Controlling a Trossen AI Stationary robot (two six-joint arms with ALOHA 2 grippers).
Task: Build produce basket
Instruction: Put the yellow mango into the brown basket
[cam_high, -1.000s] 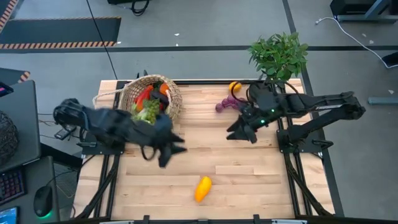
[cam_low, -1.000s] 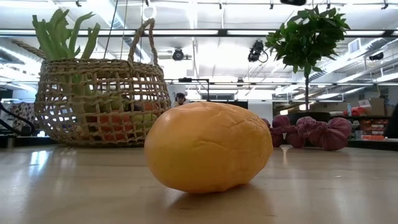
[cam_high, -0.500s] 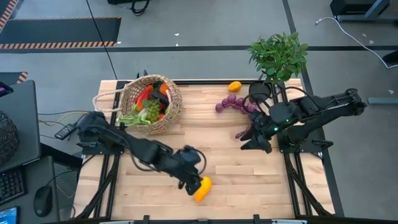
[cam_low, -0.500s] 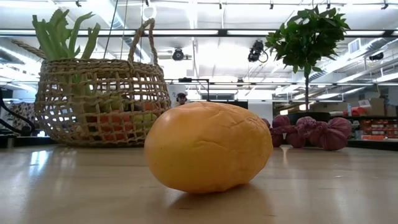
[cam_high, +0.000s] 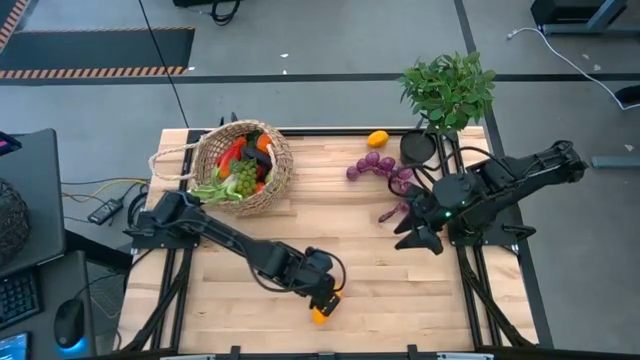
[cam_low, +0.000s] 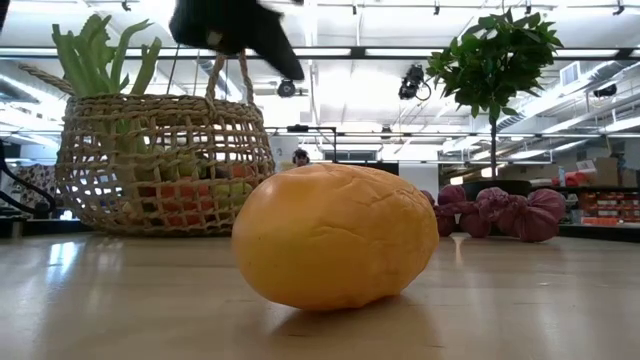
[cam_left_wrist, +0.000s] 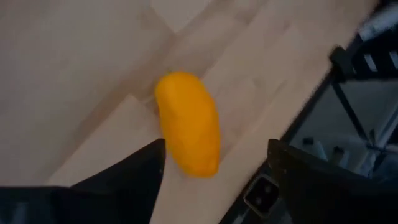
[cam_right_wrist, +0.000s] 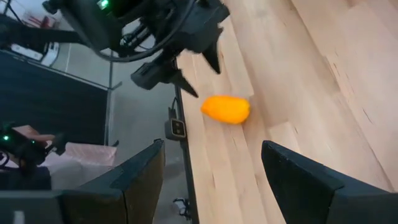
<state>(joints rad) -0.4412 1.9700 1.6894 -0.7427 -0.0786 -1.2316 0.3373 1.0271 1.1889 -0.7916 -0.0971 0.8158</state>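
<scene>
left claw: left gripper hangs directly over the yellow-orange fruit, far from the basket at the table's opposite, near edge; in the left wrist view its two dark fingers are spread wide on either side of the fruit, holding nothing
right claw: right gripper waits well to the right of the basket, past the purple grapes; fingers spread apart in its own wrist view, empty
fruit: lies on its side on the bare wood, alone, apart from all other produce; the low view shows it large in front with the basket well behind
basket: sits at the far left corner of the table, already holding greens, red and orange pieces and green grapes
other loose produce: purple grapes and a small orange piece lie to the right of the basket, near the potted plant
handling: the fruit looks creased, rounded and stiff, likely a light hollow toy; a curved skin like this may slip or roll under a pinch
where to grip: judged best across its narrow middle, fingers square to the long axis, so it cannot squirt out endways
writing: no brand, label or readable text shows on the fruit, basket or arms
</scene>
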